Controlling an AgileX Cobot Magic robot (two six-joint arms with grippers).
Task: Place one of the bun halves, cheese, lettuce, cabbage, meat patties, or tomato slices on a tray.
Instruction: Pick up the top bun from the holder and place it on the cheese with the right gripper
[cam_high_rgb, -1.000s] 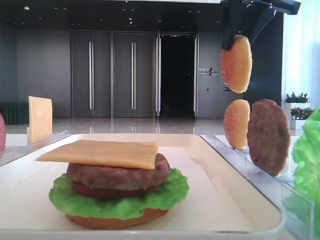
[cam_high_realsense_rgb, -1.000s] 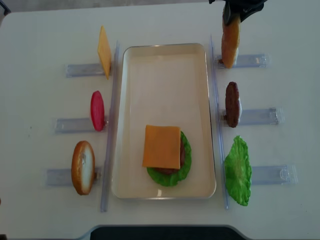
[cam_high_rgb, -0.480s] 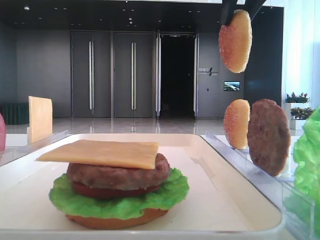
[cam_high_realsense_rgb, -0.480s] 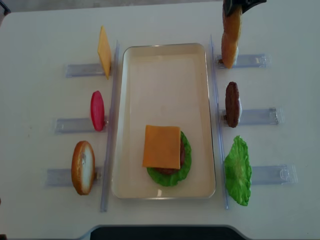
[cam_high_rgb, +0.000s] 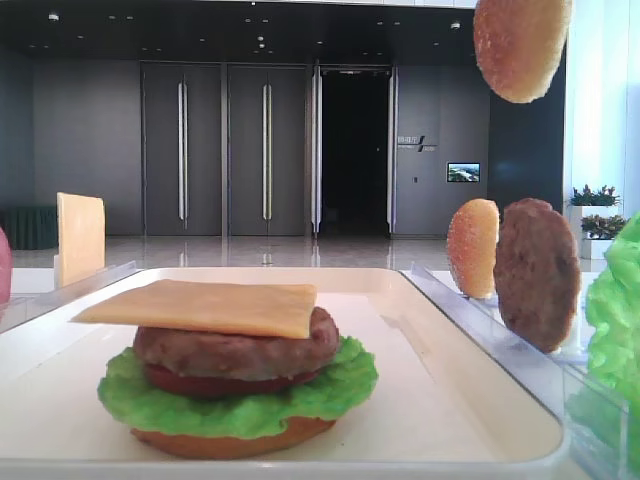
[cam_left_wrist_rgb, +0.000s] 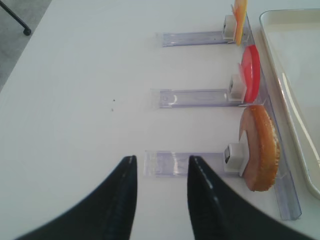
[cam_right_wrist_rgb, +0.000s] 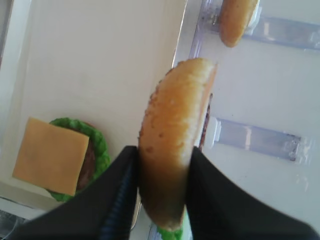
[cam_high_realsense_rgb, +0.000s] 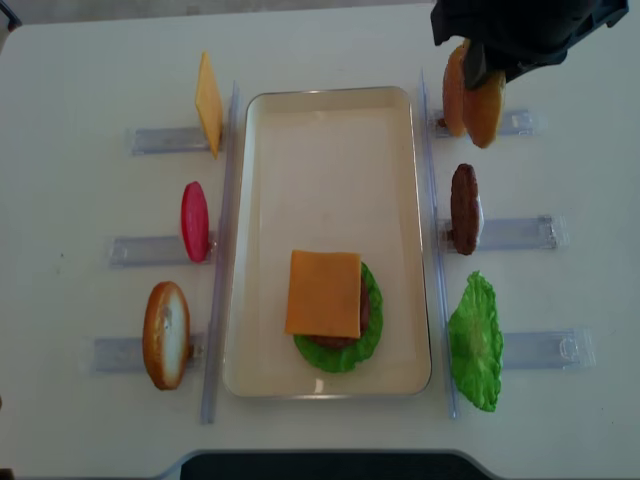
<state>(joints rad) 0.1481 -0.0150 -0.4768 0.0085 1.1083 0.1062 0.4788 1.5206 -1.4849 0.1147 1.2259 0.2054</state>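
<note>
- Right fingers (cam_right_wrist_rgb: 160, 180) clamped across bun (cam_right_wrist_rgb: 172, 135), held on edge, high above desk (cam_high_realsense_rgb: 330, 40) beside tray (cam_high_realsense_rgb: 330, 105), ready for capping cheese (cam_high_realsense_rgb: 323, 293).
- Left fingers (cam_left_wrist_rgb: 159, 192) narrowly parted, empty, parked clear.

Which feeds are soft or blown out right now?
Right wrist view: the held bun and the right end effector are close and soft. Low exterior view: the window at right is blown out, and the lettuce at the frame edge is blurred. The overhead view is evenly lit and sharp.
</note>
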